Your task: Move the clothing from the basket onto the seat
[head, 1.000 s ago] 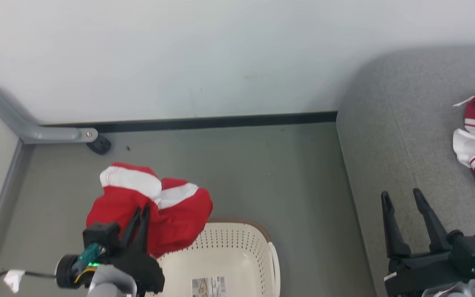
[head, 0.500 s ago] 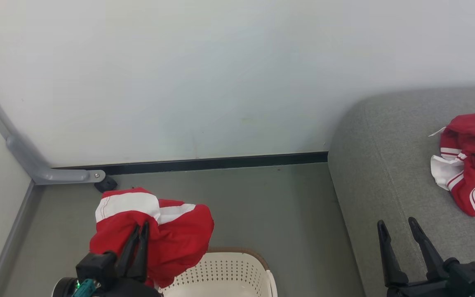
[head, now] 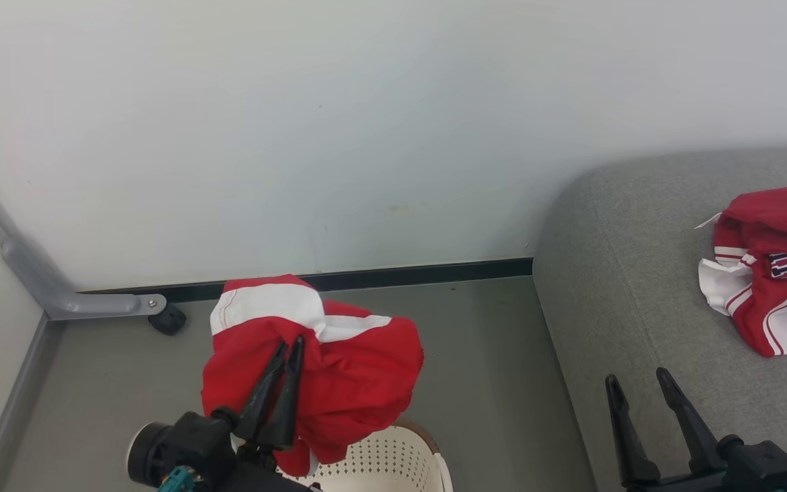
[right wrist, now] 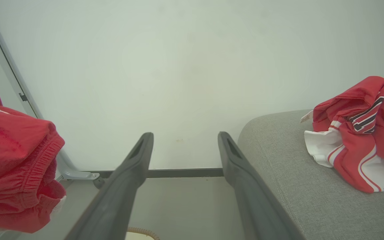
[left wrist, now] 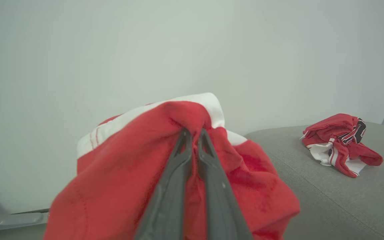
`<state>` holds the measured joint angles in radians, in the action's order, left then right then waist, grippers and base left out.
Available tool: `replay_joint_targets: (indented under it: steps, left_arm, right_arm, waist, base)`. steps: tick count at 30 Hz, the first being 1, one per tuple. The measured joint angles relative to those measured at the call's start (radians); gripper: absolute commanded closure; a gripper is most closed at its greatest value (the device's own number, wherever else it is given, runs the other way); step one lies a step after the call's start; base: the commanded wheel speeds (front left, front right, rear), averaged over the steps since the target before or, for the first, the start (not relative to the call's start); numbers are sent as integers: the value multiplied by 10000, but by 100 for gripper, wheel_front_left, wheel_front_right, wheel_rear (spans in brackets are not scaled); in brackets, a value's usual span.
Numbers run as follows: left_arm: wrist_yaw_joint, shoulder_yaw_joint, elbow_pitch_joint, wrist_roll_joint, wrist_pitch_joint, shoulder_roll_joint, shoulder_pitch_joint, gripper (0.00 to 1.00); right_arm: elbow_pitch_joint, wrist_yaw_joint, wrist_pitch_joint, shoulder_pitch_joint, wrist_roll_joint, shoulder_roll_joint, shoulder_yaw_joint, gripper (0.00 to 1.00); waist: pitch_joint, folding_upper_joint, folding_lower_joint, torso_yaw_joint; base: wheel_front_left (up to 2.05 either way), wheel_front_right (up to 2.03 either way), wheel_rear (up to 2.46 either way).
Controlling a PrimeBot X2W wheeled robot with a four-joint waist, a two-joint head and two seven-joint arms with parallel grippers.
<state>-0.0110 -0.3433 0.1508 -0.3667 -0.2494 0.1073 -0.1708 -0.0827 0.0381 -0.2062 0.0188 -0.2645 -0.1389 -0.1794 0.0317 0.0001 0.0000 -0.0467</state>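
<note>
A red garment (head: 339,369) with a white band hung bunched at lower centre of the head view. It was pinched between the closed fingers of the left gripper (head: 290,343), above the basket (head: 387,466) at the bottom edge. A second garment (head: 769,266) lay crumpled at the right edge, on the seat (head: 612,287) that took up the right side. The right gripper (head: 637,376) sat at lower right, its jaws spread wide and holding nothing. The step in hand looked like the carry: the garment lifted out, not yet delivered. The next move would likely call for swinging it rightward over the floor (head: 489,355), high enough for the drooping hem to clear the seat's rounded edge, then letting go. No writing could be read: the white tag (right wrist: 306,117) on the second garment was too small, and the garment's dark markings were folded up.
</note>
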Motion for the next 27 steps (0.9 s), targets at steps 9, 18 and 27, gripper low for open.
replay_joint_targets:
  steps: [9,18,27]
  left_arm:
    - [-303,-857,-834,79,303,-180,-5,100]
    - [-332,-1172,-1137,77,686,-240,-6,100]
    - [-314,-1244,-1346,71,1009,-293,-7,100]
  right_arm:
    - [111,2,127,-124,0,77,-199,0]
    - [180,15,282,-363,0,157,-437,0]
    - [316,15,384,-495,-4,236,-545,0]
  waist:
    - [-79,0,0,-101]
    - [-171,-1,0,-121]
    - [-214,0,0,-110]
  base:
    - [0,0,0]
    - [0,0,0]
    - [0,0,0]
